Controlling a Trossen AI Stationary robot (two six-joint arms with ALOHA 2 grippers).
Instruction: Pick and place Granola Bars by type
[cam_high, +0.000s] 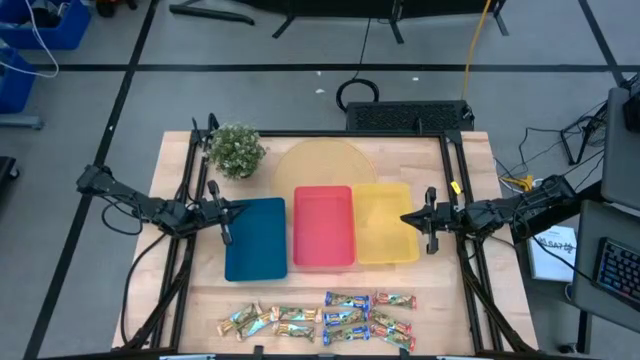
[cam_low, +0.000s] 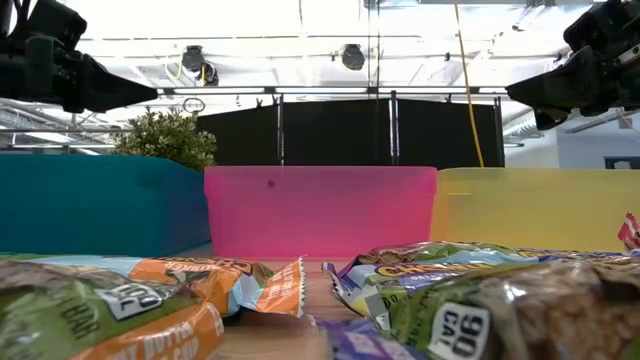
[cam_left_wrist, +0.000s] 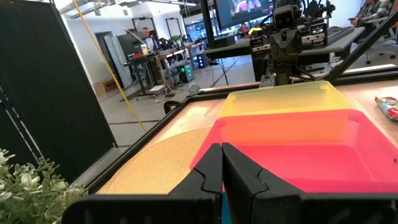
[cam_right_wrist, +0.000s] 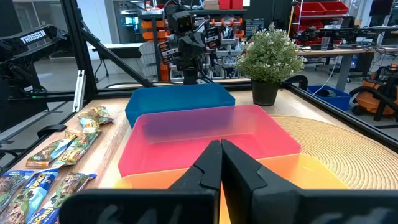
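Observation:
Several granola bars (cam_high: 320, 316) lie flat in a loose row along the table's near edge: tan-and-green ones on the left (cam_high: 262, 320), blue and red-and-green ones on the right (cam_high: 370, 315). They also show in the right wrist view (cam_right_wrist: 59, 158). My left gripper (cam_high: 226, 213) hangs shut and empty above the left edge of the blue tray (cam_high: 256, 238). My right gripper (cam_high: 407, 217) hangs shut and empty above the right edge of the yellow tray (cam_high: 385, 225). The red tray (cam_high: 323, 227) stands between them.
A small potted plant (cam_high: 236, 150) stands at the far left and a round woven mat (cam_high: 320, 165) lies behind the trays. Bare wood shows between the trays and the bars. A black frame runs along the table's sides.

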